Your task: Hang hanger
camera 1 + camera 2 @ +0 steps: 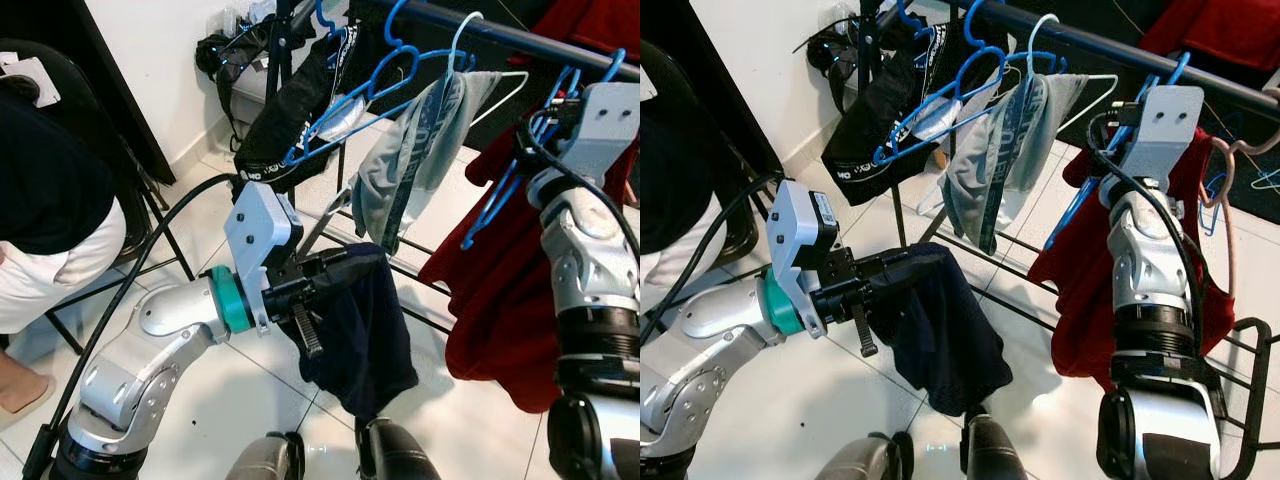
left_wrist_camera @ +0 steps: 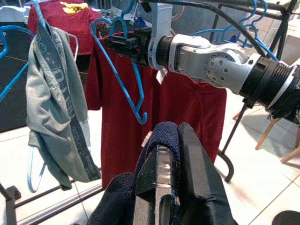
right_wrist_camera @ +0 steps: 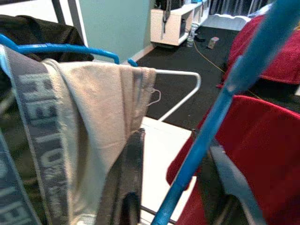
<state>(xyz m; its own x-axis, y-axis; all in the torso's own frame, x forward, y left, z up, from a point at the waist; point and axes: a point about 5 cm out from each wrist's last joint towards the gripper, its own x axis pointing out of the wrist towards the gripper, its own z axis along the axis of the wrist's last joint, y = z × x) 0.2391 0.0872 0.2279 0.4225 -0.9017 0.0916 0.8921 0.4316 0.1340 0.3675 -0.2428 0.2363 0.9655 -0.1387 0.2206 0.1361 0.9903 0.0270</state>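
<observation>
Overhead, a dark rail (image 1: 520, 38) crosses white floor tiles (image 1: 200, 400).

Hanger (image 2: 123, 75): bright blue.
Garment behind it (image 2: 187, 117): deep red.
Second red garment (image 2: 61, 18): yellow print.
Grey garment (image 1: 420, 150): grey-green, darker band, pale lettering.
Its hanger (image 3: 180, 96): white.
Black garment (image 1: 290, 120): white lettering.
Navy cloth (image 1: 365, 330): dark navy.
Rail (image 1: 500, 35): black.
Left arm (image 1: 150, 350): silver, teal ring.
Floor (image 1: 210, 400): white tile, dark specks.
Wall (image 1: 160, 60): white.
</observation>
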